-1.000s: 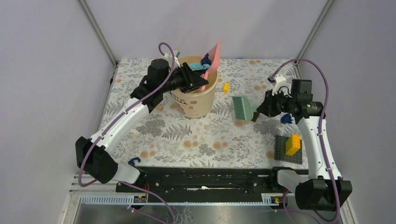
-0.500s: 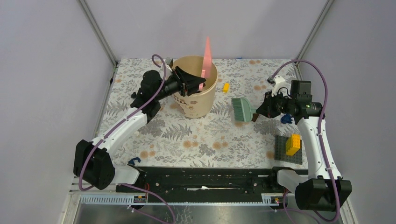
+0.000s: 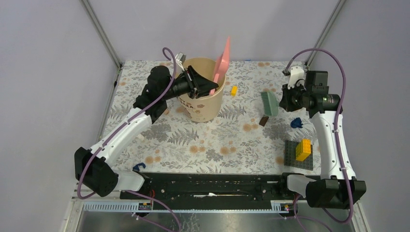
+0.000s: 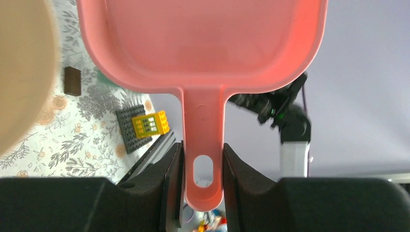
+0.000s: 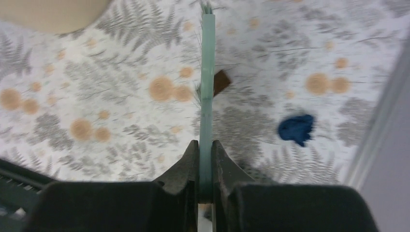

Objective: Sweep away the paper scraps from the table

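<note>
The left gripper [image 4: 202, 147] was closed on the handle of a pink dustpan [image 4: 203, 43], with one finger on each side of the handle, near its hanging hole. The dustpan was lifted and tilted steeply, and its pan stood above the far rim of a tan paper bucket [image 3: 200, 104]. The bucket stood upright on the surface [image 3: 212, 140], in the far left part. What lay inside the bucket could not be seen.

The right gripper [image 5: 205, 145] was closed on a thin green brush [image 5: 207, 72], which appeared edge-on in the right wrist view. The brush was over the right part of the surface; whether its bristles touched the surface could not be told. A small brown block [image 5: 221, 82] lay just beside the brush.

One dark blue paper scrap [image 5: 296, 129] lay on the surface to the right of the brush, close to the right edge and apart from the brown block. Another small dark blue bit [image 3: 139, 166] lay at the near edge, beside the base of the left arm; it was too small to tell more.

A yellow brick [image 3: 234, 90] lay just to the right of the bucket. Near the base of the right arm, a dark grey baseplate [image 3: 298, 157] carried a second yellow brick [image 3: 303, 149].
</note>
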Robot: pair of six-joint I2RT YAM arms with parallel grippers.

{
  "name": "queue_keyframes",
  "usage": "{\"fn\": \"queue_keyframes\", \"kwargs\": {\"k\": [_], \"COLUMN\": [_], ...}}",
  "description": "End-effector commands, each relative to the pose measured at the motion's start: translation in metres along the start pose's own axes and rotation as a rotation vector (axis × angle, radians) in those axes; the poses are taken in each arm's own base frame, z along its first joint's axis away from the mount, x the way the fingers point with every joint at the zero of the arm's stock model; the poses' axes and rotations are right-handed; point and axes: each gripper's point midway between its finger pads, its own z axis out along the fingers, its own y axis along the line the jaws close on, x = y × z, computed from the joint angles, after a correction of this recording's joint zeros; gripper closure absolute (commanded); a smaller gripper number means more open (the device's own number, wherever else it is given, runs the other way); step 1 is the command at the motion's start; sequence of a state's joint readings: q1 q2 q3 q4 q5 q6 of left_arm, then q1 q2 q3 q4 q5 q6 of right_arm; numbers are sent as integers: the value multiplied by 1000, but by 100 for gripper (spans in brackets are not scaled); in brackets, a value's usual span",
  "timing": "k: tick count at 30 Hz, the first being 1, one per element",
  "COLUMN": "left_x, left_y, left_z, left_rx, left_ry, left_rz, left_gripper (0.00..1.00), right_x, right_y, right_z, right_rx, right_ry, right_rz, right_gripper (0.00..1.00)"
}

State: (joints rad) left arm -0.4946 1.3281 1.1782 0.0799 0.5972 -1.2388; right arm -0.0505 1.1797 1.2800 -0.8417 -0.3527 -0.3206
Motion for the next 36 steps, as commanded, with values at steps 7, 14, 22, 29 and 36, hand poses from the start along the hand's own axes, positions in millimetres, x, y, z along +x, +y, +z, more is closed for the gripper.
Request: {"fn": "queue_keyframes", "kwargs": {"k": [7, 14, 22, 29, 36], "left_x": [112, 177, 207, 221, 228], "left_y": [-21, 56, 132, 188, 218], "left_z": [4, -7, -32, -57, -69], "left_rx": [3, -230, -451, -619, -735], "left_ry": [362, 573, 720, 782, 867], "left_rz": [416, 630, 722, 807, 874], "left_gripper": [100, 100, 100, 100, 99], "right_x": [-14, 5, 25, 50, 68], "right_y": [-84, -136, -153, -145, -95], "right_z": [-36, -41, 1, 31, 43], "right_rx": [432, 684, 675, 581, 310], "right_ry": [148, 325, 410, 458, 451], "right_rz": [-143, -269, -262, -234, -152], "right_gripper": [100, 100, 100, 100, 100]}}
